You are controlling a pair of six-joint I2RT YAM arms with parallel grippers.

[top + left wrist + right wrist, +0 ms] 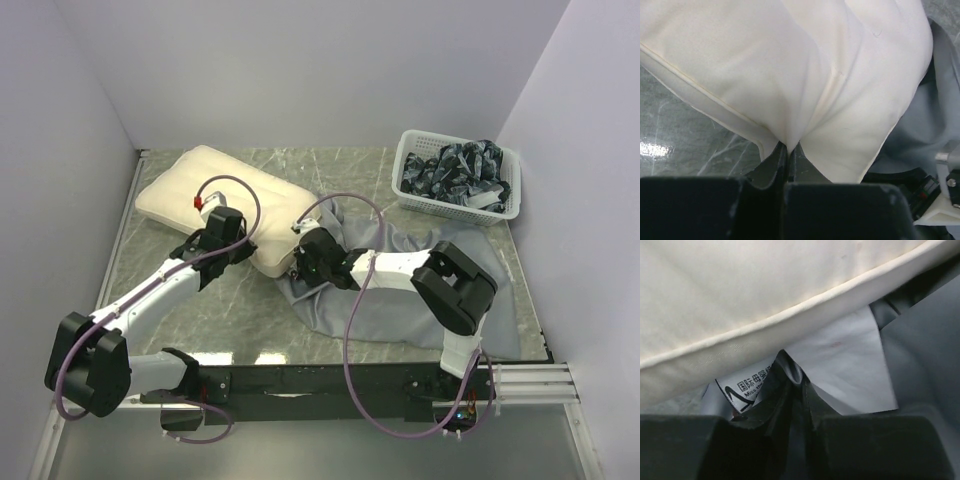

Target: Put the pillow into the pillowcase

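**Pillow (215,190) held by a thin pinch**

Overhead: it lies far-left on the worktop (235,310), its right end touching the pillowcase (400,300). Left wrist: left jaws clamp a slim pillow fold, which could slip. Right wrist: right jaws nip pillowcase cloth, maybe both layers, which would keep the mouth closed.

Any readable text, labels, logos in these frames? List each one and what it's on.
"国际母婴": printed on the white tag of the pillowcase, right wrist view; the line runs on behind a grey fold.
"Miss m...": same tag, second line; the rest is hidden. A dark curved logo mark sits to its left.
Nothing else: no legible print on the pillow or the basket in any view.
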